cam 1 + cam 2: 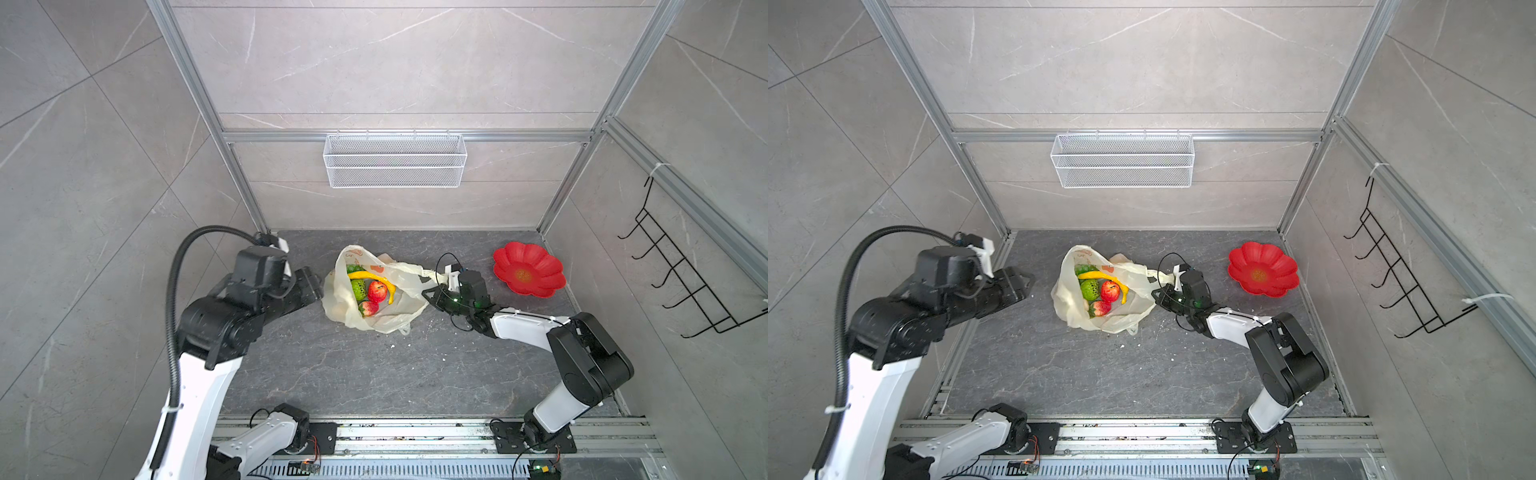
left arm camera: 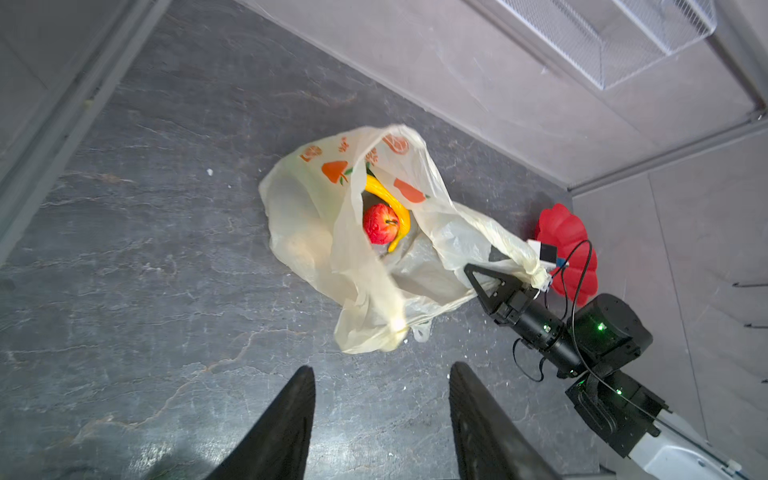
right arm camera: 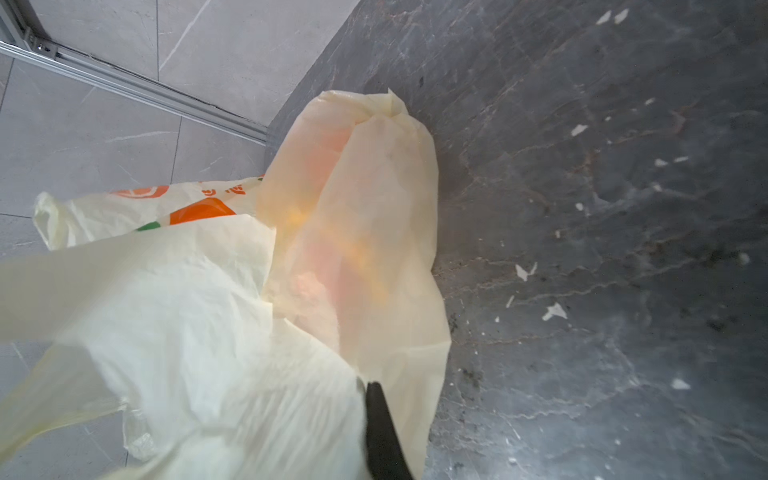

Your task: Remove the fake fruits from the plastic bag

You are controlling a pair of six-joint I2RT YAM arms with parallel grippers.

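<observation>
Fingers [image 2: 286,419] of the left gripper [image 2: 382,365] stand parted with nothing between them. They hover over bare table [image 1: 374,374] just left of the plastic bag [image 1: 337,293], apart from it and close to the table's left edge. The bag lies slumped toward the back middle of the table with its mouth gaping upward, and the fake fruits [image 1: 370,297] sit inside it. A curved yellow banana [image 1: 376,277] lies across the top with a red apple [image 1: 377,291] against it and a green bumpy fruit [image 1: 358,289] just beside the apple. A smaller red fruit [image 1: 368,308] sits nearer the front, and something green [image 1: 353,269] at the back is partly hidden. Right of the pile the film stretches into a taut twist ending at the right gripper [image 1: 430,296], whose jaws are closed on the plastic. The right wrist view shows only one black finger [image 3: 382,432], wrapped in film. Open room lies in front of the bag, a wide stretch of table dotted with small white flecks [image 3: 555,311], while the back wall is near behind it. Further right, well apart from the bag, a red flower-shaped plate [image 1: 528,270] rests near the right edge. The bag is thin, crinkly, translucent cream-yellow with orange-red fruit prints [image 2: 334,170]. The table is dark with pale veins, the apple's skin mottled, the plate glossy and scalloped. A white wire-mesh basket [image 1: 395,160] hangs on the back wall and a black wire hook rack [image 1: 681,270] on the right wall.
</observation>
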